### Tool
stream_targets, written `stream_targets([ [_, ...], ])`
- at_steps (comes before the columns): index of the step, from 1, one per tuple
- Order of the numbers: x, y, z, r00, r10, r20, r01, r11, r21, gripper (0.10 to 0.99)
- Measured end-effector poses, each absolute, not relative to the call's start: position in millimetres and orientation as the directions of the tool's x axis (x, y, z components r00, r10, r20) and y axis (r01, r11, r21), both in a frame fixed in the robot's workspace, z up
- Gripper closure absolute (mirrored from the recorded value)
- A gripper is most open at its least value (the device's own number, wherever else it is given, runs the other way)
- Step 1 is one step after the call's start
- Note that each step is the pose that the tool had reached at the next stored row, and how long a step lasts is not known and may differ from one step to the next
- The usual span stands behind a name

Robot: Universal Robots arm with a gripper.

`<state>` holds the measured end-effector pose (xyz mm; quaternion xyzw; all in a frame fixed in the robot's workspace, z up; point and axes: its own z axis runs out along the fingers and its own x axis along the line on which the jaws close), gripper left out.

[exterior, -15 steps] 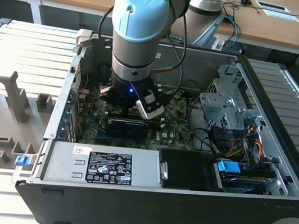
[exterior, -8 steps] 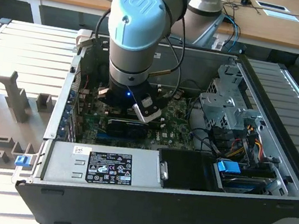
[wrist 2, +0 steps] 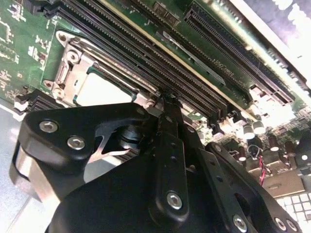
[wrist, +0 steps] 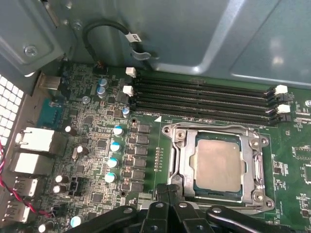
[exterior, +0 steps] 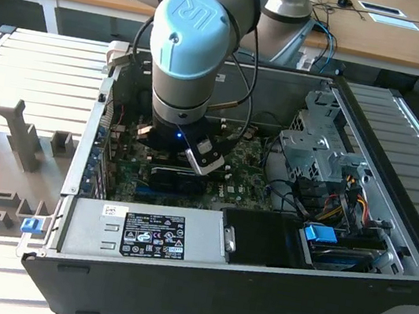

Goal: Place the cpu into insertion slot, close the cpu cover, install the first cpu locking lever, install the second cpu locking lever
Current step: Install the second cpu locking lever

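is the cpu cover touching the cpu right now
Touching. In the first wrist view the cpu cover lies flat over the insertion slot, its frame edges overlapping the rim of the cpu, whose face shows through the window.

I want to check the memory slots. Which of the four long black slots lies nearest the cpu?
The long black slot bordering the cpu cover; the other three lie beyond it, farther from the cpu.

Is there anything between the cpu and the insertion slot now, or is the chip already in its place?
Nothing visible stands between them. In the first wrist view the cpu already lies inside the insertion slot, with the cpu cover closed around it as a frame. The gripper is right at the near edge of the socket.
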<state>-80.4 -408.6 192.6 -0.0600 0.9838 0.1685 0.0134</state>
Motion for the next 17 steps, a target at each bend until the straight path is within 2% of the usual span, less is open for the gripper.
stream_targets([
  [17, -81, -407, 227, -0.993, -0.114, -0.041, -0.121, 0.936, 0.329, 0.98],
])
